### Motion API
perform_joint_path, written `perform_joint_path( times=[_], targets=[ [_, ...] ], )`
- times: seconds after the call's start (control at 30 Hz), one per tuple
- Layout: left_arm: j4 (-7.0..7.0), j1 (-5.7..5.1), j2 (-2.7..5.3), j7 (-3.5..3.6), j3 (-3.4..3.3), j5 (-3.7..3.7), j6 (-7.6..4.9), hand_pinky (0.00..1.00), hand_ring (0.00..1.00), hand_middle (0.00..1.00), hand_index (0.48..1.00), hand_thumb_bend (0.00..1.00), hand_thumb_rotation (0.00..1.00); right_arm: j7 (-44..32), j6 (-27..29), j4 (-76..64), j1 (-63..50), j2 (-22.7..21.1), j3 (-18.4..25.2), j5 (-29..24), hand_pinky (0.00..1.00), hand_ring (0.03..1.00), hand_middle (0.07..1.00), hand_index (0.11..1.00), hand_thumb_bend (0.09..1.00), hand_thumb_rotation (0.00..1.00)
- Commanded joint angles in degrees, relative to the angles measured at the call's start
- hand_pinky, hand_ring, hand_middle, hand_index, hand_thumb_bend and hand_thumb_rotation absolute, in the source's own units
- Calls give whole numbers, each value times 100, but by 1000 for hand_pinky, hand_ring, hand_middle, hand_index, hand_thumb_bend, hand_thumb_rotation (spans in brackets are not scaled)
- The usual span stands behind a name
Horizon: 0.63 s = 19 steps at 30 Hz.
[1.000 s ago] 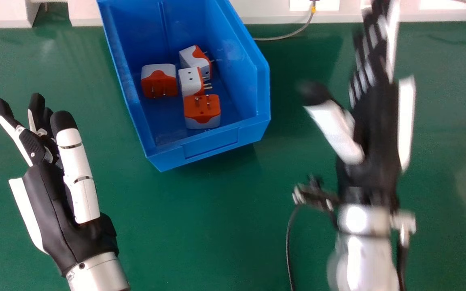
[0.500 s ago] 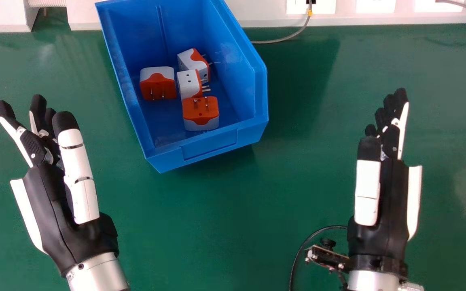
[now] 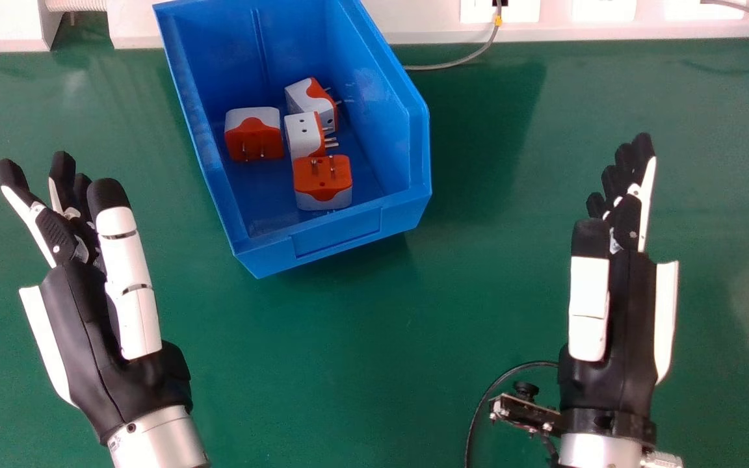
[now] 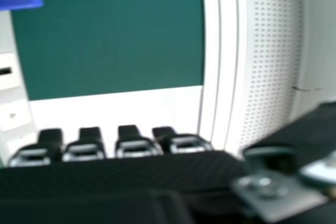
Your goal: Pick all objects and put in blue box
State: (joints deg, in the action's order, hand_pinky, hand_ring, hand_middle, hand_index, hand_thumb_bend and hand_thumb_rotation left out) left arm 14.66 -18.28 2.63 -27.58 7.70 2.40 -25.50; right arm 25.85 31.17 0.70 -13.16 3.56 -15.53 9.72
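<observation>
In the head view, the blue box point(image 3: 337, 235) sits on the green counter point(image 3: 348, 364), and four orange-and-white plug adapters lie inside it: one point(image 3: 254, 133) near the left wall, one point(image 3: 311, 103) farthest back, one point(image 3: 304, 135) in the middle, and one point(image 3: 323, 182) nearest the front. The left hand point(image 3: 98, 338) is left of the box, its fingers relaxed and apart, holding nothing; the right hand point(image 3: 628, 325) is well to the right, fingers extended and empty. The right hand view shows its fingers point(image 4: 135, 142) extended side by side, with part of the box beyond.
</observation>
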Motion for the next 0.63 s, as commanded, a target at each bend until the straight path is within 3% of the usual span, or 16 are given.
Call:
perform_joint_path(
  times=[0.0,0.07,0.2,0.37,0.5,0.6],
  targets=[
    [175,-15,576,-16,69,-37,0,961,984,980,973,518,769,-22,177,-212,-19,377,-8,22,998,1000,1000,1000,614,1000],
    [169,-29,579,-20,72,-52,-20,960,983,980,972,519,769,-21,187,-203,-23,373,-6,43,1000,1000,1000,1000,609,1000],
    [153,-40,561,20,64,9,-73,955,980,978,971,526,756,-35,217,-213,-58,387,-12,21,1000,1000,1000,1000,605,1000],
    [214,-108,589,-5,98,-10,-46,956,982,981,973,525,757,-7,179,-251,-125,379,-14,95,1000,1000,1000,1000,605,1000],
    [261,-165,565,-21,100,-72,-25,966,987,984,978,509,781,30,158,-285,-196,400,-38,154,991,1000,1000,1000,603,1000],
    [235,-189,603,-49,103,-86,-63,964,986,983,976,509,779,29,193,-267,-210,419,-49,116,990,1000,1000,1000,606,1000]
  ],
)
